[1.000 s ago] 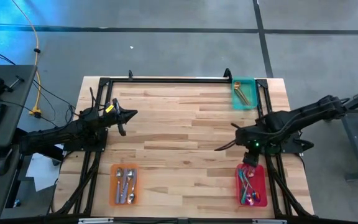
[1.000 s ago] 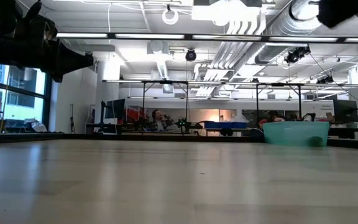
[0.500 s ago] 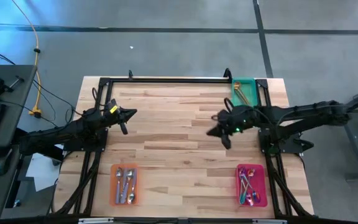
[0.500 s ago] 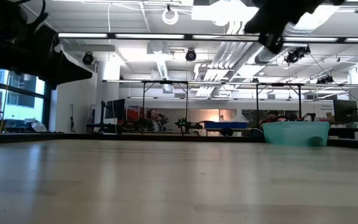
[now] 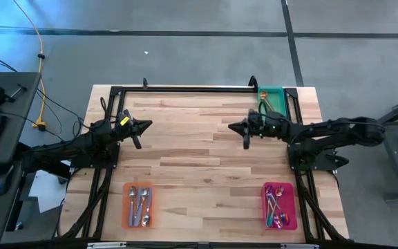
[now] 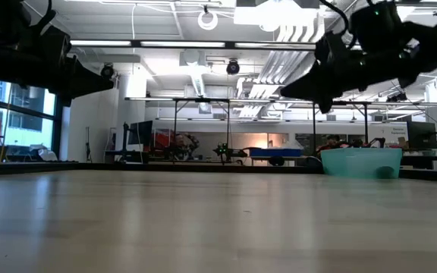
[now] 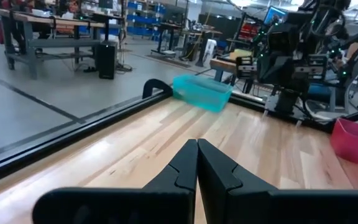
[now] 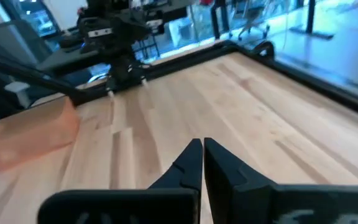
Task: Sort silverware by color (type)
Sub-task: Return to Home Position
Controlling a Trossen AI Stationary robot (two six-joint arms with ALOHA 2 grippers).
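Note:
The silverware lies in three trays. Silver spoons (image 5: 139, 204) fill the orange tray (image 5: 126, 207) at the near left. Rainbow spoons (image 5: 276, 205) lie in the pink tray (image 5: 292, 207) at the near right. A gold spoon (image 5: 267, 104) shows in the teal tray (image 5: 276, 92) at the far right, partly under my right arm. My left gripper (image 5: 146, 126) (image 7: 197, 149) is shut and empty above the table's left side. My right gripper (image 5: 232, 127) (image 8: 202, 149) is shut and empty above the table, right of the middle. The two grippers point at each other.
Bare wooden tabletop (image 5: 192, 159) lies between the two grippers and the near trays. A black frame (image 5: 185, 88) runs along the far edge and down both sides. The low view shows the teal tray (image 6: 361, 161) and the room behind it.
My right gripper has swung from over the pink tray toward the table's far edge and then toward its left. It now lies level above the table and points left. The spoons and trays have stayed put.

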